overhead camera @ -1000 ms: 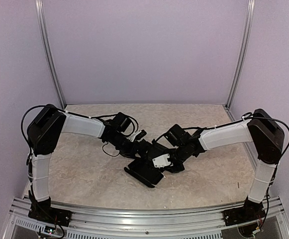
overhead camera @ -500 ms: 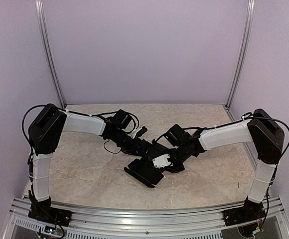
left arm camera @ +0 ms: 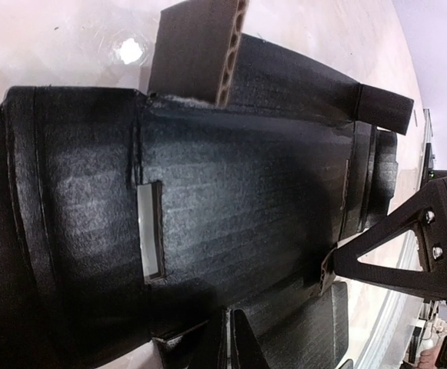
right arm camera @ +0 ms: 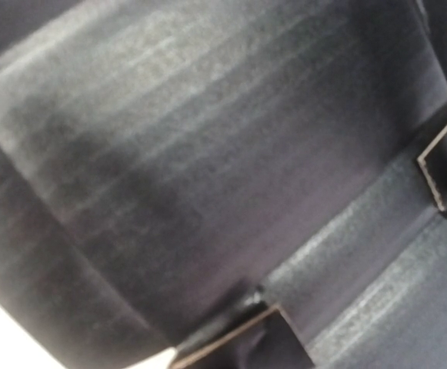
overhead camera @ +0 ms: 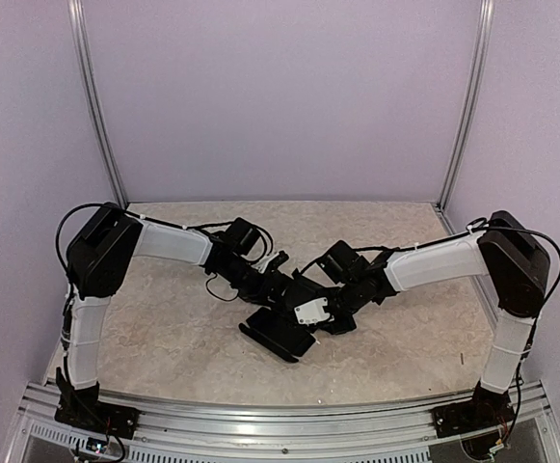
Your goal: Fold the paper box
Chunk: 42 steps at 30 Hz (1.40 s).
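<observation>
Cardboard fills both wrist views: the matte black paper box (overhead camera: 278, 338) lies on the mottled beige bench (overhead camera: 164, 328), near its middle and towards the front edge, with both arms meeting over it. The left claw (overhead camera: 281, 289) sits at the box's left side with its jaws drawn together, and the right claw (overhead camera: 310, 311), marked by a white tag, is closed against the box's right side. Whether either pinches a flap cannot be told. Seen from the left wrist, a narrow slot (left arm camera: 150, 231) is cut through the panel, and a brown corrugated flap (left arm camera: 200, 50) stands up.
</observation>
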Motion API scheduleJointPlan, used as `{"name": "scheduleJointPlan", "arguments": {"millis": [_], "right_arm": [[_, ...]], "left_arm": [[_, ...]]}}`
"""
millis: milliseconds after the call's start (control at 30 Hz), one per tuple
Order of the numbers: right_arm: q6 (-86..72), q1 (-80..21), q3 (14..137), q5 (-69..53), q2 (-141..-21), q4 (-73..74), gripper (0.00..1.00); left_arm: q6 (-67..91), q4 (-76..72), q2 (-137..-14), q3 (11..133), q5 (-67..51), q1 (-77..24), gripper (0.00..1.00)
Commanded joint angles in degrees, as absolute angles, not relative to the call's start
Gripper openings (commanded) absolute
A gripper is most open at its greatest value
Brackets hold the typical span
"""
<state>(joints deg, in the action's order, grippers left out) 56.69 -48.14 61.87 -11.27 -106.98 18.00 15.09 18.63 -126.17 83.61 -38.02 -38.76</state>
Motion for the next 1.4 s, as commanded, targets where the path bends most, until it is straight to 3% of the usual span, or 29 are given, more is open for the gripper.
{"name": "scheduleJointPlan", "arguments": {"millis": [0,267,400,667,900,1367], "right_arm": [[54.12,-47.92,59.01,-6.44,-112.33,21.69,0.00],[43.77,-47.01,66.97,-10.55,-102.87,30.84,0.00],[41.16,-43.79,67.52,-12.16,-94.05,33.57,0.04],[36.79,-33.87,62.46,-18.45,-81.61,31.22,0.24],[32.56,-29.26,57.93,-24.81,-79.02,27.82,0.42],[32.29,-26.20,56.21,-31.30,-83.93,26.17,0.45]], "left_arm": [[13.73,22.82,-129.74,83.10,-30.54,-40.10,0.05],[12.47,21.42,-123.46,82.24,-27.89,-41.58,0.07],[11.01,19.09,-113.98,81.02,-22.97,-42.63,0.20],[13.07,13.92,-98.04,73.17,-9.96,-40.81,0.56],[13.55,14.82,-103.05,74.25,-10.93,-36.65,0.63],[12.94,14.83,-119.41,82.54,-20.00,-33.84,0.66]]}}
